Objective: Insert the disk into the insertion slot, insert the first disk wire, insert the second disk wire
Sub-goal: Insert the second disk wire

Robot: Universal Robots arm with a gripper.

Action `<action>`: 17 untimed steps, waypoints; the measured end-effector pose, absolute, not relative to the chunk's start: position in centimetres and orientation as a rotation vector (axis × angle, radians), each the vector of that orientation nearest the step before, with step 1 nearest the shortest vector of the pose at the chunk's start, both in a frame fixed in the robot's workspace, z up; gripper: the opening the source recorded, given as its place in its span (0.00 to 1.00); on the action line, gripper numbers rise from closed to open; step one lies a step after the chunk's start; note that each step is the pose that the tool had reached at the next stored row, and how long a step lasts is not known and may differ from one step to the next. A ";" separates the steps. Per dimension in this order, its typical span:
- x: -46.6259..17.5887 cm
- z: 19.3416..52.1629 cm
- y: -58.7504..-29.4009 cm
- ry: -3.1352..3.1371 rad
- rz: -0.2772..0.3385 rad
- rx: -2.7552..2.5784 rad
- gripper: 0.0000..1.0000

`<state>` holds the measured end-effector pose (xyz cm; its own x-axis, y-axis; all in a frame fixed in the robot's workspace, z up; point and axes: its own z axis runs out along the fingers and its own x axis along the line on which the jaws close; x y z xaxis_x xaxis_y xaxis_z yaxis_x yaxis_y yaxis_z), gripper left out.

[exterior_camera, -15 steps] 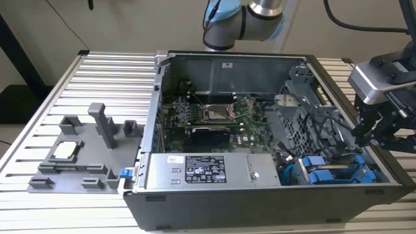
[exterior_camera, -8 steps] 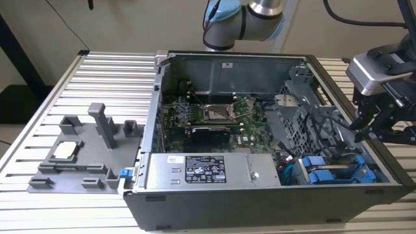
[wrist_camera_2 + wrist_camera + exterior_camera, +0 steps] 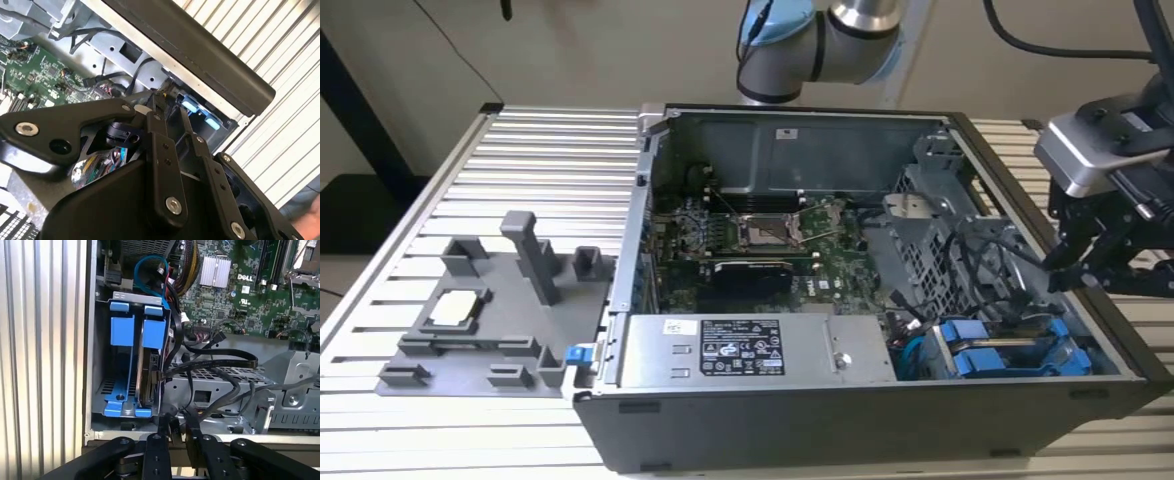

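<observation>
Disk (image 3: 145,375) stands on edge in the slot (image 3: 131,296) at a corner of the case (image 3: 854,420), its connector end facing the black wires (image 3: 220,357), apparently so they reach. Gripper (image 3: 176,421) hovers at the case rim beside them; whether its jaws grasp anything cannot be told.

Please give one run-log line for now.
silver-grey hard drive in blue plastic carrier: in grey metal drive cage | gripper: close by

Ribbed aluminium desk (image 3: 547,150) is spanning the scene under even, diffuse light. A plain beige wall (image 3: 587,50) is standing behind it.
</observation>
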<state>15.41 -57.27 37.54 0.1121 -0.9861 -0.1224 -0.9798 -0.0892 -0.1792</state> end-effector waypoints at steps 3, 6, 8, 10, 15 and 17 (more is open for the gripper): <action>15.5 37.4 -57.2 1.969 -0.070 -2.188 0.29; 15.5 37.5 -57.0 1.979 -0.094 -2.205 0.29; 15.5 37.4 -56.8 1.983 -0.104 -2.211 0.29; 15.5 37.4 -56.7 1.984 -0.105 -2.212 0.29; 15.6 37.4 -56.7 1.985 -0.107 -2.214 0.20; 15.6 37.4 -56.7 1.985 -0.108 -2.214 0.20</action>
<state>15.56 -56.71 37.42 0.1134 -0.9919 -0.0567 -0.9800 -0.1023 -0.1707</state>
